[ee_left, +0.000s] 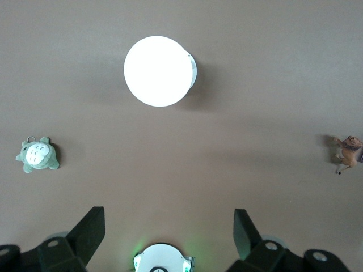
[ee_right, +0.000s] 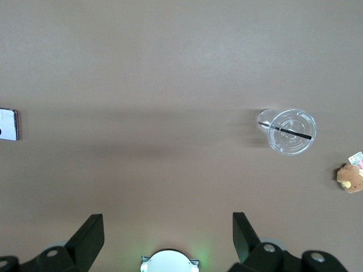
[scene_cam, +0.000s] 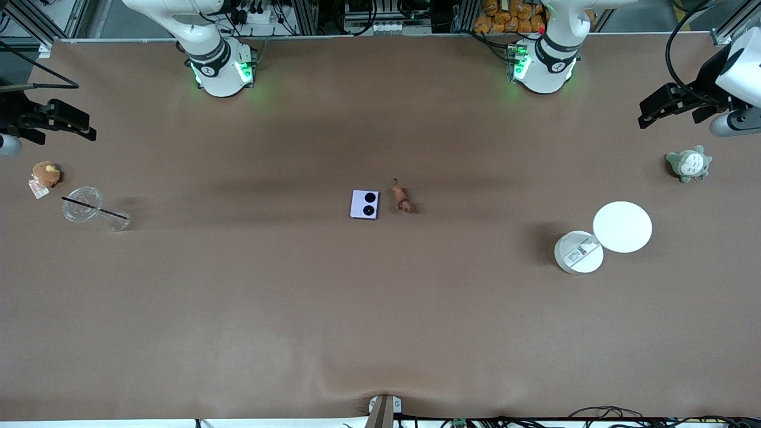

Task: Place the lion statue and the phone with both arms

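With the phone (scene_cam: 364, 204) and lion statue (scene_cam: 402, 198) lying side by side mid-tabletop (scene_cam: 380, 309), the left gripper (scene_cam: 666, 110) and right gripper (scene_cam: 62, 122) are hovering wide open and empty at opposite ends, each needing a centred descent.

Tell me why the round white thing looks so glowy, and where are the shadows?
In the left wrist view the white disc is washed out by glare, no detail on it; a soft shadow lies beside it, and one beside the lion statue. In the front view broad faint shadow bands cross the table near the phone. In the right wrist view the clear cup glints.
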You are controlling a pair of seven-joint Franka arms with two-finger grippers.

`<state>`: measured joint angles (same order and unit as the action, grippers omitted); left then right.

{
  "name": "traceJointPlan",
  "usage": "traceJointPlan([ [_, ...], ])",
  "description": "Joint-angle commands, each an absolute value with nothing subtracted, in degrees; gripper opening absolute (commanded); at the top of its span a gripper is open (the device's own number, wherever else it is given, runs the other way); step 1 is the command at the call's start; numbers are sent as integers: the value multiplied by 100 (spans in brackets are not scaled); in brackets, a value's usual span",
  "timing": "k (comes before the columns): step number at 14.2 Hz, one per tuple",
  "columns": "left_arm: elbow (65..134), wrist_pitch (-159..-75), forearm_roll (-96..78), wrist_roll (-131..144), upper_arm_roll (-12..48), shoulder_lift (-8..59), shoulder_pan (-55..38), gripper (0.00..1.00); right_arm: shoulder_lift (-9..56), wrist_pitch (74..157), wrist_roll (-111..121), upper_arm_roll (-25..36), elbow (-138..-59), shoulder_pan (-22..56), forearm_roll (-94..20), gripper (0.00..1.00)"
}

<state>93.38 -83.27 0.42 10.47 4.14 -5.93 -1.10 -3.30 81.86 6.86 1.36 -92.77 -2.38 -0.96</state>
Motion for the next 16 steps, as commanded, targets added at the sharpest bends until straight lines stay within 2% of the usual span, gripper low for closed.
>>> traceJointPlan([
  [1, 9149, -8218, -8, 1098, 527, -343, -202, 100, -281, 8139, 633, 123, -9202, -255, -88, 100],
  [10, 9149, -8455, 35, 2485, 1722, 719, -316, 100, -229, 8183, 633, 123, -9237, -246, -88, 100],
  [16, 9149, -9033, 44, 4120, 1811, 1598, -1317, 100, -176, 8174, 624, 123, -9237, -237, -88, 100],
])
